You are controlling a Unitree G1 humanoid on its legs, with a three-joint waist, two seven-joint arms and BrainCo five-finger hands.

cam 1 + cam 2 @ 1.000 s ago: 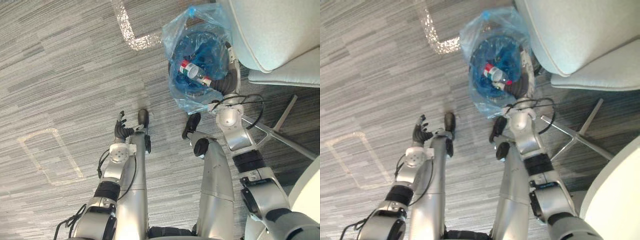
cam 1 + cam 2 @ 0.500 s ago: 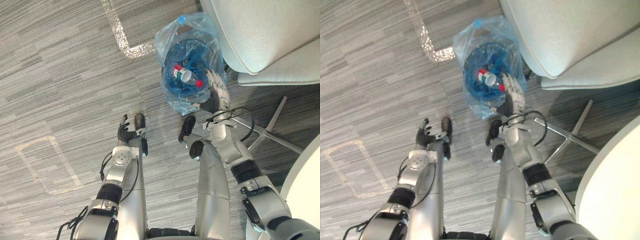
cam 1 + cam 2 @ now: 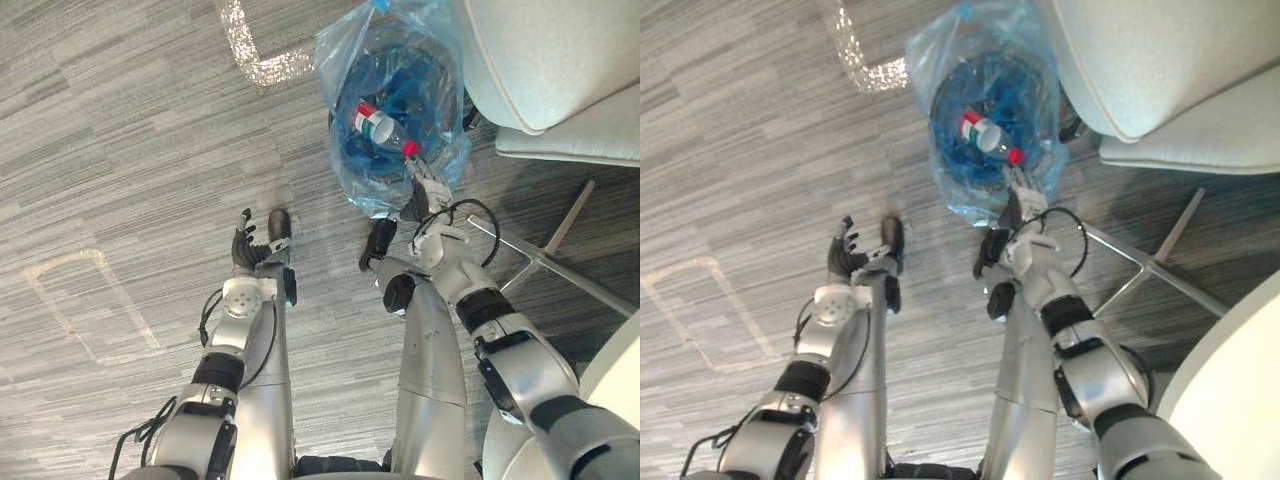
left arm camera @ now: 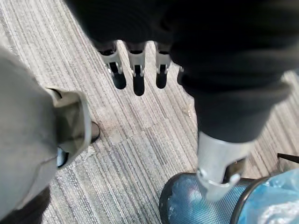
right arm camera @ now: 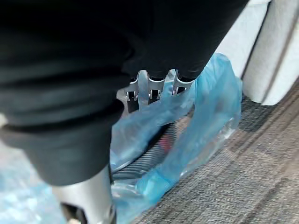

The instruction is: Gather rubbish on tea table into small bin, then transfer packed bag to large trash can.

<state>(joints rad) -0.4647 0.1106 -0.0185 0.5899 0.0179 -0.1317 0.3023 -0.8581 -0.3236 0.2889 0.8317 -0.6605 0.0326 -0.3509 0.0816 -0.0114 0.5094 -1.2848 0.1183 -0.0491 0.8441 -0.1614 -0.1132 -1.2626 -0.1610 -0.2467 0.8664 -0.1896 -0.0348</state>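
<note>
A humanoid robot's R hand (image 3: 428, 190) rests at the near side of a small bin (image 4: 184, 210) lined w/ a blue plastic bag (image 3: 345, 60), standing on a grey carpet floor (image 3: 120, 150). Its fingers (image 5: 149, 86) are stretched out nearly straight, tips against the loose plastic by the rim, thumb held well apart; they have hold of nothing. The bag's top stands up loose above the rim & drapes down the outside of the bin, whose dark mesh wall shows in the L wrist view. Inside the bag, a clear plastic bottle (image 3: 380, 128) w/ a red, white & green label lies on its side on crumpled blue plastic, its red cap (image 3: 410, 148) pointing toward the R hand and close to it. The L hand (image 3: 243, 248) hangs over bare carpet on the robot's left, well apart from the bin; its fingers (image 4: 135, 65) are relaxed, almost straight, thumb apart, palm empty. A pale armchair (image 3: 560, 50) stands just beside the bin on the robot's right; whether it touches the bag can't be told. Slim metal legs cross on the carpet near the R arm. Pale tape marks (image 3: 245, 45) show on the floor: a corner shape beyond the bin's left side & a box outline (image 3: 85, 305) out to the left of the L hand. The edge of a white round surface (image 3: 620, 380) cuts in at lower R.
</note>
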